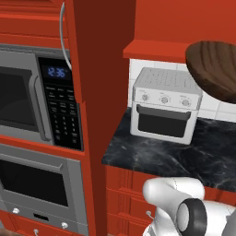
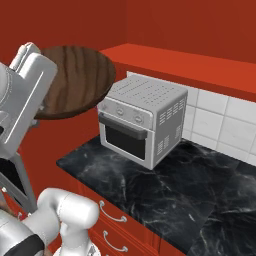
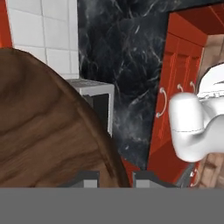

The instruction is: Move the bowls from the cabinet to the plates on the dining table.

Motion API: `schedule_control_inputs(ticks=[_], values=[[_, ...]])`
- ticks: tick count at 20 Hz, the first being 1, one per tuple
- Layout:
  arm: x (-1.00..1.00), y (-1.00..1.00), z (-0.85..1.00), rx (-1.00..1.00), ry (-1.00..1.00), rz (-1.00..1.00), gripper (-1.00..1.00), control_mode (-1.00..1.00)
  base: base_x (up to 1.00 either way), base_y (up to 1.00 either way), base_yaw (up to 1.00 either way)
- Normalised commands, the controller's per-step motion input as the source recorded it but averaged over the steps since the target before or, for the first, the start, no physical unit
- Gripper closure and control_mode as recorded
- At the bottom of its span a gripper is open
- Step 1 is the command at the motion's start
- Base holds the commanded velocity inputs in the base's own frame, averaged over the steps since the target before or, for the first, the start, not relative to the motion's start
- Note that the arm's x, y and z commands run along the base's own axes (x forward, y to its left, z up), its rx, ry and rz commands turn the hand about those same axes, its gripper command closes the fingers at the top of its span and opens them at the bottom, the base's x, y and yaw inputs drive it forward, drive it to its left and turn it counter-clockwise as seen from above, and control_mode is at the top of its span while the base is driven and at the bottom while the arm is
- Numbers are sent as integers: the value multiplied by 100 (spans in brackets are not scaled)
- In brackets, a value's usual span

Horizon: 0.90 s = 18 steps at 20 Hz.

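The dark brown wooden bowl hangs in the air above the counter, tilted on edge, up near the underside of the red wall cabinet. My gripper is shut on the wooden bowl's rim, one fingertip on each side of it. From the right base view the wooden bowl sits against my white hand, which hides the fingers. A cabinet door with a long curved silver handle stands at the upper left. The cream bowl, the plates and the dining table are out of view.
A grey toaster oven stands on the black marble counter below and left of the bowl, against white tiles. A built-in microwave and oven fill the left wall. Red drawers run under the counter.
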Motion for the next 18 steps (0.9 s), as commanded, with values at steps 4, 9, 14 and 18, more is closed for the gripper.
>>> schedule_control_inputs(ticks=[4,9,14,18], values=[[-16,69,-57,0,-3,0,100,-100,0,0,0],[-1,81,-63,-1,-6,0,100,-100,0,0,0],[4,12,-15,0,-5,0,100,100,-7,0,0],[0,0,0,0,0,0,100,100,-53,-6,3]])
